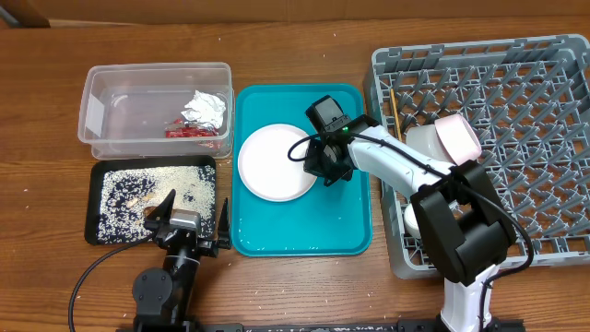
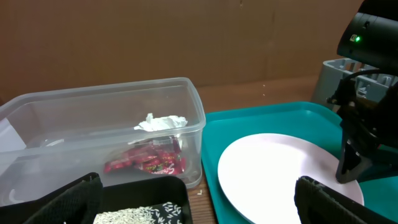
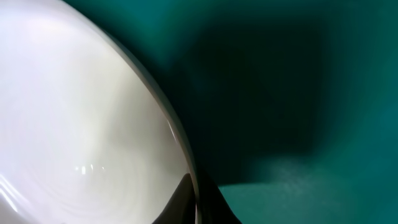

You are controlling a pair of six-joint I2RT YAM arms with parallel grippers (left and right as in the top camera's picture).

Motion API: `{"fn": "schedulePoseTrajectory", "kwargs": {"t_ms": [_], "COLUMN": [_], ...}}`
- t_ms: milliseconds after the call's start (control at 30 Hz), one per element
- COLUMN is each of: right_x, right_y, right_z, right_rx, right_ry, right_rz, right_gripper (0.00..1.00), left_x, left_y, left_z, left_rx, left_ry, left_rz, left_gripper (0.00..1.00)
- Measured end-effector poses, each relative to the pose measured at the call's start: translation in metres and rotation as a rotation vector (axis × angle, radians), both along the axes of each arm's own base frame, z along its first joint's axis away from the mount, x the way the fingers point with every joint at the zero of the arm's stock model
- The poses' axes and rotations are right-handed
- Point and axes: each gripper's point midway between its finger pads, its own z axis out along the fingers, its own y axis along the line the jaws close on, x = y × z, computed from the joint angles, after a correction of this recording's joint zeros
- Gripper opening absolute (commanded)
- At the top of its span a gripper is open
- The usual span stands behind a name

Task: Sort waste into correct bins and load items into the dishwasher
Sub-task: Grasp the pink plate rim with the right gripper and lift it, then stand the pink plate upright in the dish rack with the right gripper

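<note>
Overhead, right hand [image 1: 319, 174] straddles white plate [image 1: 270, 162] rim.

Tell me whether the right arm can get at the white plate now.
Probably yes: the right gripper is at the right rim of the white plate, with nothing lying between them.

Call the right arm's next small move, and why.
Probably lift the plate slightly. The right gripper is at the plate's right edge on the tray, and the wrist view shows the rim running between its fingertips. They already pinch it; the plate lies flat, not yet racked.
</note>
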Motion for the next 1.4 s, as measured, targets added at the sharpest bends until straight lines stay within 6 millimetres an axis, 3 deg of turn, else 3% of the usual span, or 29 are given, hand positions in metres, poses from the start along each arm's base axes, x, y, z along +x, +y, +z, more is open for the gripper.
{"fn": "schedulePoseTrajectory", "kwargs": {"t_ms": [133, 200, 300, 400, 500, 600, 767, 933, 1033, 1400], "right_x": [-0.001, 0.008, 0.027, 0.034, 0.020, -0.009, -0.040, -0.054, -0.055, -0.040], "right_y": [-0.023, -0.040, -0.076, -0.126, -0.186, -0.254, -0.334, -0.400, -0.413, -0.409], "right_z": [0.012, 0.034, 0.100, 0.190, 0.271, 0.314, 0.316, 0.287, 0.270, 0.226], "right_rx": [-0.072, -0.113, -0.189, -0.295, -0.435, -0.652, -1.000, -1.206, -1.256, -1.328], "right_ry": [-0.006, -0.072, -0.273, -0.533, -0.743, -0.822, -0.703, -0.499, -0.417, -0.276], "right_rz": [-0.036, -0.056, -0.111, -0.231, -0.401, -0.575, -0.723, -0.827, -0.814, -0.653], "right_gripper": [0.04, 0.04, 0.04, 0.04, 0.04, 0.04, 0.04, 0.04, 0.04, 0.04], "left_x": [0.000, 0.000, 0.000, 0.000, 0.000, 0.000, 0.000, 0.000, 0.000, 0.000], "left_y": [0.000, 0.000, 0.000, 0.000, 0.000, 0.000, 0.000, 0.000, 0.000, 0.000], "left_z": [0.000, 0.000, 0.000, 0.000, 0.000, 0.000, 0.000, 0.000, 0.000, 0.000], "left_rx": [0.000, 0.000, 0.000, 0.000, 0.000, 0.000, 0.000, 0.000, 0.000, 0.000], "left_ry": [0.000, 0.000, 0.000, 0.000, 0.000, 0.000, 0.000, 0.000, 0.000, 0.000], "left_rz": [0.000, 0.000, 0.000, 0.000, 0.000, 0.000, 0.000, 0.000, 0.000, 0.000], "left_gripper": [1.00, 1.00, 1.00, 1.00, 1.00, 1.00, 1.00, 1.00, 1.00, 1.00]}}
